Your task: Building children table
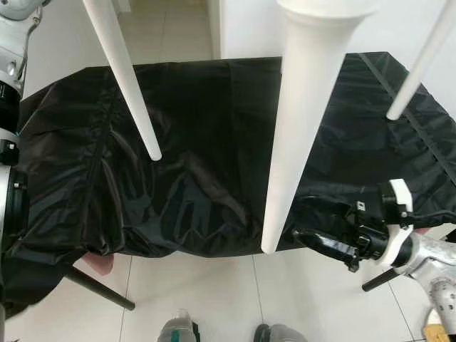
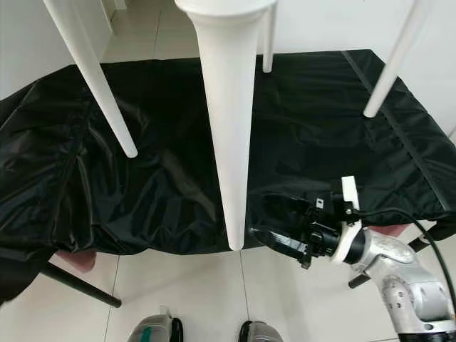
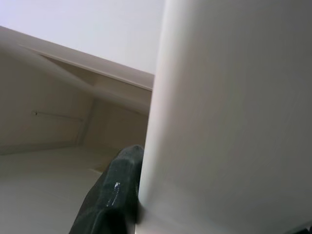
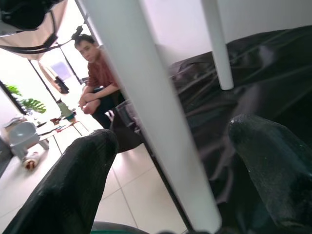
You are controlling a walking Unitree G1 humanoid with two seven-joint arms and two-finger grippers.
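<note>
A white children's table hangs over a surface draped in black cloth (image 1: pixel 199 142), with its tapered legs pointing down. The thick near leg (image 1: pixel 299 128) ends just past the cloth's front edge. Thinner legs stand at the left (image 1: pixel 128 78), at the right (image 1: pixel 420 64) and at the back (image 2: pixel 268 43). My right gripper (image 1: pixel 313 222) is open, level with the near leg's tip and just to its right. In the right wrist view that leg (image 4: pixel 146 97) stands ahead between the fingers. My left arm (image 1: pixel 11 71) rises at the left edge. Its black finger (image 3: pixel 112 195) presses against a white leg (image 3: pixel 229 122).
A black metal leg (image 1: pixel 100 288) slants out from under the cloth at the front left, beside a pink corner (image 1: pixel 100 263). My feet (image 1: pixel 182 329) stand on pale floor tiles. A person (image 4: pixel 100 73) sits across the room in the right wrist view.
</note>
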